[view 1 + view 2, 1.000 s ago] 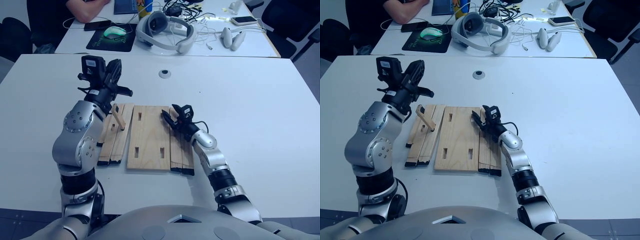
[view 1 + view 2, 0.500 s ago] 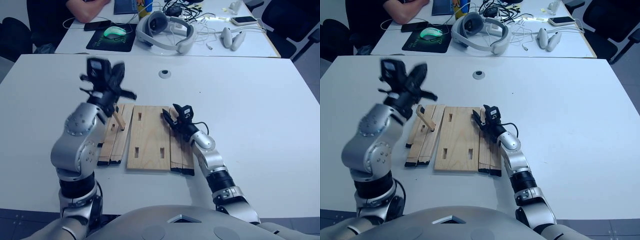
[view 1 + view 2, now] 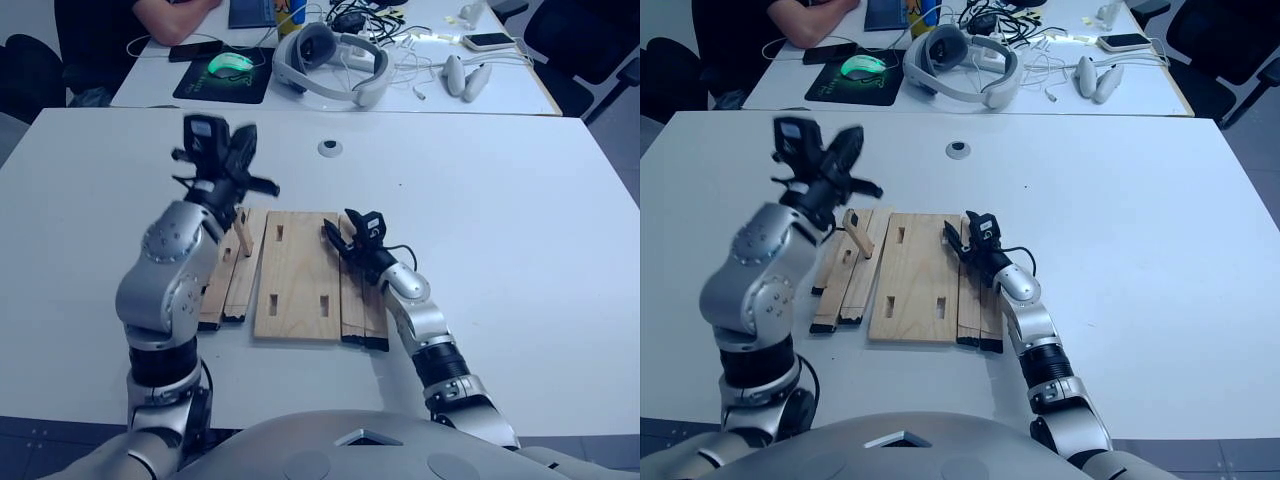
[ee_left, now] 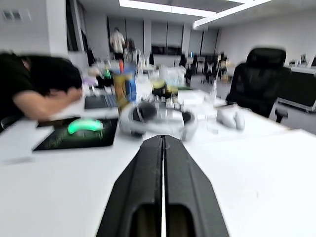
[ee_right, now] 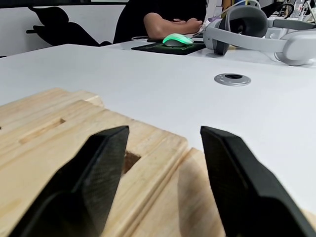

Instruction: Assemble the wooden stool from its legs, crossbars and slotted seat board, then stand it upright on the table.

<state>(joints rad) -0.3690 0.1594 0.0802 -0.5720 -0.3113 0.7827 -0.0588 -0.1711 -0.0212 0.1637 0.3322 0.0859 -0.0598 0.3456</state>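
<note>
The slotted seat board [image 3: 298, 275] lies flat at the table's middle. Two wooden planks [image 3: 225, 285] lie side by side along its left edge, and two more planks [image 3: 362, 305] along its right edge. A short crossbar [image 3: 241, 234] stands tilted on the left planks. My left gripper [image 3: 228, 165] hangs raised above the far end of the left planks, shut with nothing in it, its fingers [image 4: 148, 177] pressed together. My right gripper [image 3: 340, 236] rests low at the far end of the right planks, open, its fingers [image 5: 96, 173] spread over the wood.
A round metal grommet [image 3: 329, 148] sits in the tabletop beyond the board. The desk behind carries a headset [image 3: 330, 60], a mouse on a pad [image 3: 230, 63], controllers [image 3: 465, 75] and cables. White tabletop stretches to the right of the wood.
My left arm has hardly moved, its shut gripper still over the left planks. The right arm has stayed put, but the left planks and their crossbar have shifted slightly right.
</note>
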